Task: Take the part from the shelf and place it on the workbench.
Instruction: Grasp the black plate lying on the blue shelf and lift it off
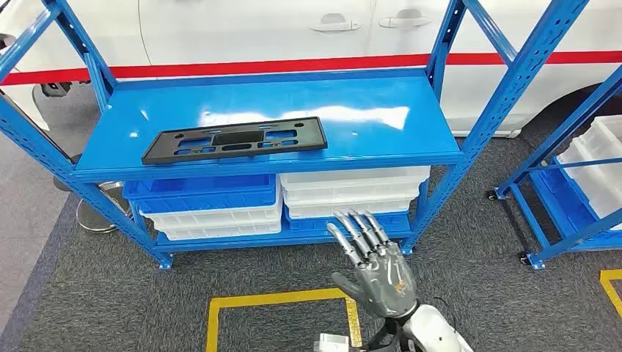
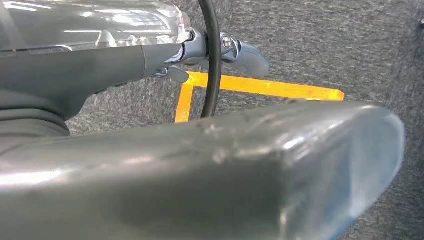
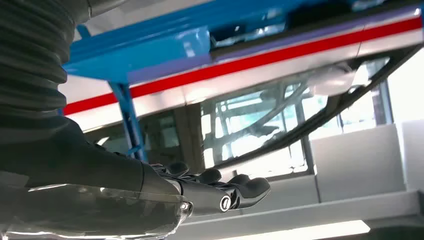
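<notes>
The part [image 1: 235,139] is a flat black plate with cut-outs. It lies on the left half of the blue shelf [image 1: 381,117], on its top board. My right hand [image 1: 374,268] is raised below and in front of the shelf, to the right of the part and well short of it. Its fingers are stretched out and spread, and it holds nothing. The right wrist view shows those fingers [image 3: 240,190] straight, with the shelf's blue edge [image 3: 150,47] beyond them. My left hand [image 2: 150,55] hangs over the grey carpet, fingers straight and holding nothing.
Stacked blue bins [image 1: 209,194] and white bins [image 1: 352,191] fill the lower shelf. A second blue rack [image 1: 579,183] with white bins stands at the right. A white car [image 1: 293,29] is behind the shelf. Yellow tape [image 1: 271,299] marks the carpet near my feet.
</notes>
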